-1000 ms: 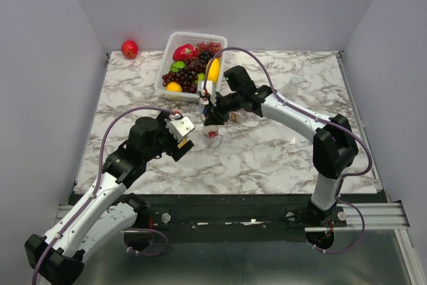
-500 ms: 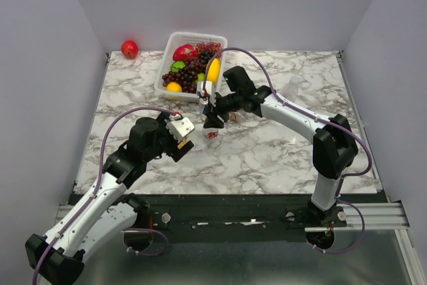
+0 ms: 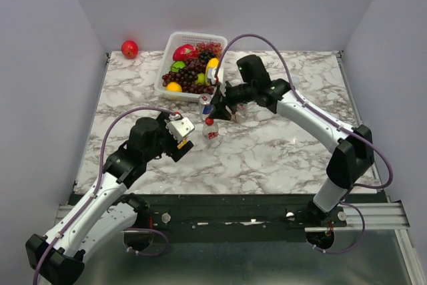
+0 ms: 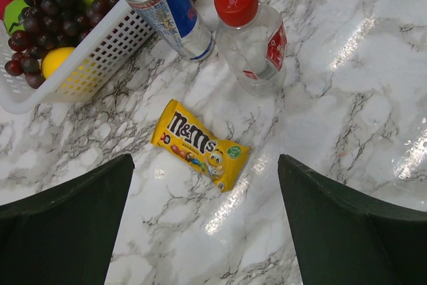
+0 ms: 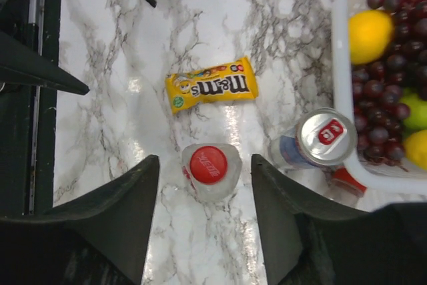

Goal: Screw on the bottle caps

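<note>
While the R gripper (image 5: 205,159) hangs tilted over the table w/ its jaws part open, a short red-label bottle (image 5: 211,178) stands upright directly beneath it. In the right wrist view the bottle is framed between the two fingers (image 5: 113,225), w/ bare marble showing on either side of it. Nothing is held. A red cap (image 5: 208,163) sits on the bottle's neck (how far it is threaded down can't be told). In the top view the bottle stands just nearer the arm bases than the R gripper.

The L gripper (image 4: 205,159) is wide open & empty, well above the marble table (image 3: 280,145) and to the bottle's left in the top view. From its own wrist cam the bottle is ahead & a bit to the right, apart from both fingers. An M&M's packet (image 4: 200,153) lies flat betw. the L gripper and the bottle. A soda can (image 4: 167,8) stands just beside the bottle, close against the white basket (image 4: 100,65) of fruit. A second small bottle (image 5: 347,181) w/ red on it shows by the can at the basket's rim, mostly hidden. A red apple (image 3: 129,49) sits at the far left corner.
</note>
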`<state>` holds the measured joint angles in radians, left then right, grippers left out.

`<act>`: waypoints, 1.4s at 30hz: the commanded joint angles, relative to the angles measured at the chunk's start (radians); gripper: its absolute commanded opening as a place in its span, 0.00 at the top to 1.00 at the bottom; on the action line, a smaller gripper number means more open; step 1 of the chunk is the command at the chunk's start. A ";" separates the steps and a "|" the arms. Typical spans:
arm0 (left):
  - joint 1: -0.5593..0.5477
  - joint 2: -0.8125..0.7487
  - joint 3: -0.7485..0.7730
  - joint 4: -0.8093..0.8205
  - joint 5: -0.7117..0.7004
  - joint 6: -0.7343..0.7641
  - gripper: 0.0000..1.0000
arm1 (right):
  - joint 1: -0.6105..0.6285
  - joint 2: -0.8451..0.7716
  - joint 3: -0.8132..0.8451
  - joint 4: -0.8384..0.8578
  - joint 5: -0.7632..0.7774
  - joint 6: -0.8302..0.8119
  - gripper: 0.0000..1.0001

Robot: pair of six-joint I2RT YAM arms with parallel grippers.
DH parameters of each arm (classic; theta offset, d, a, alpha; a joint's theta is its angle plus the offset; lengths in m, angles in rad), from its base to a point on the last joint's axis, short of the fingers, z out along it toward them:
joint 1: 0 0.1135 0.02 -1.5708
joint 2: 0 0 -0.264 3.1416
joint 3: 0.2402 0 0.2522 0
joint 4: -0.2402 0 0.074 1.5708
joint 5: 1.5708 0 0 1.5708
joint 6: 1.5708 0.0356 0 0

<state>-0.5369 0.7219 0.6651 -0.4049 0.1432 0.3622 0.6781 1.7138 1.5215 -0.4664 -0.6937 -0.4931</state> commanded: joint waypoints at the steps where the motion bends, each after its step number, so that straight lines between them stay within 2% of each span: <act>1: 0.006 0.002 -0.004 0.008 0.024 0.000 0.02 | -0.071 -0.004 0.040 -0.058 0.086 0.056 0.43; 2: 0.006 0.002 -0.001 0.008 0.025 0.000 0.02 | -0.080 0.025 0.045 -0.060 0.167 0.054 0.45; 5: 0.006 0.010 0.007 0.005 0.027 -0.002 0.02 | -0.106 0.075 0.060 -0.061 0.284 0.039 0.51; 14: 0.008 0.011 0.019 -0.018 0.019 0.006 0.02 | -0.140 0.222 0.109 -0.087 0.413 -0.036 0.51; 28: 0.014 0.028 0.018 -0.014 0.027 -0.002 0.02 | -0.147 0.372 0.203 -0.097 0.470 -0.076 0.44; 42: 0.028 0.043 0.013 -0.003 0.032 -0.006 0.01 | -0.152 0.414 0.193 -0.132 0.450 -0.067 0.46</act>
<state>-0.5201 0.7578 0.6651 -0.4076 0.1444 0.3618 0.5346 2.1044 1.7164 -0.5755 -0.2512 -0.5556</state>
